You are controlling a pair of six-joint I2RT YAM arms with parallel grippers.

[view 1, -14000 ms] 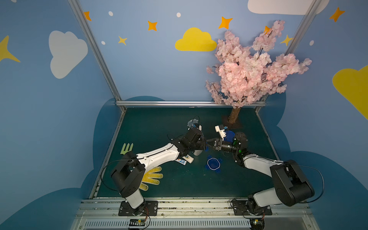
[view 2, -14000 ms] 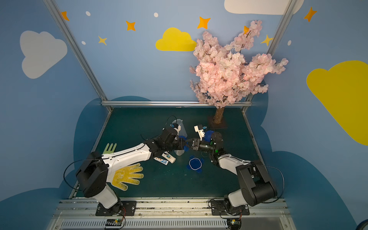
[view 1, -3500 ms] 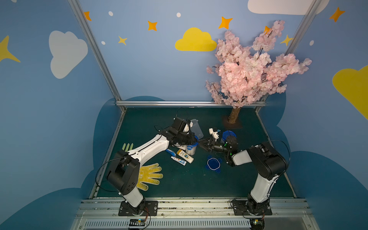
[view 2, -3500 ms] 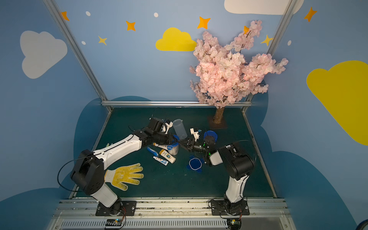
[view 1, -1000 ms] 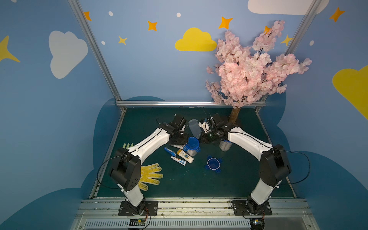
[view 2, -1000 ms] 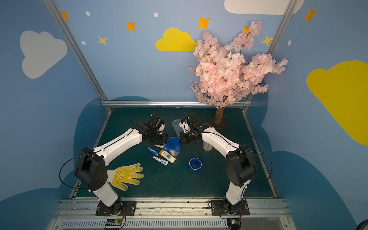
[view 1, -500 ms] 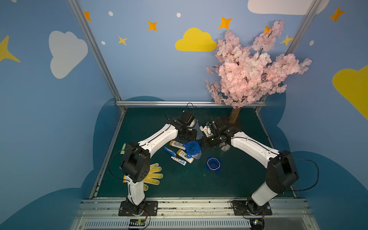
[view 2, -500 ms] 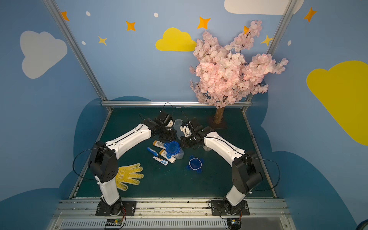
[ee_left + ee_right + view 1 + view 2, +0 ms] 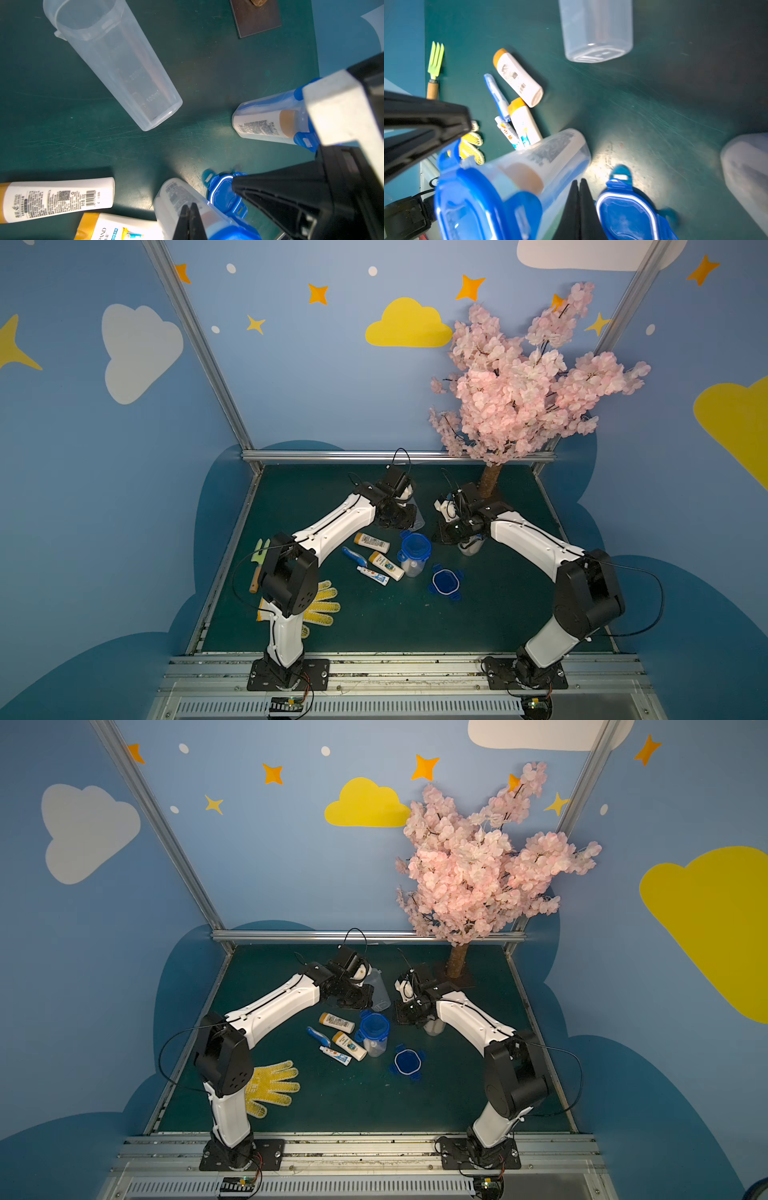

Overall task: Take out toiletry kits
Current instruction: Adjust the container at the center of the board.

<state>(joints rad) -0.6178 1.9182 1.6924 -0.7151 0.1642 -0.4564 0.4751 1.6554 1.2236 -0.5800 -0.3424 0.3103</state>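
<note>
One toiletry kit lies loose on the green mat: two white bottles with yellow caps (image 9: 371,541) (image 9: 386,565), a blue toothbrush (image 9: 354,557) and a toothpaste tube (image 9: 372,575). Beside them stands a clear jar with a blue lid (image 9: 413,558), a bottle showing inside it (image 9: 519,180). A second lidded jar (image 9: 270,122) with a bottle in it stands under the right arm. My left gripper (image 9: 189,205) is shut and holds nothing, hanging above the first jar. My right gripper (image 9: 579,184) is also shut and holds nothing, between that jar and a loose blue lid (image 9: 627,212).
An empty clear jar (image 9: 116,62) lies on its side near the left gripper. The pink blossom tree (image 9: 519,385) stands on its brown base at the back right. A yellow glove (image 9: 322,605) and a green fork (image 9: 259,553) lie at the left edge.
Over the last second a second bottle has come into view on the mat beside the first. The empty jar now lies on its side. Both arms have barely moved in the last half second.
</note>
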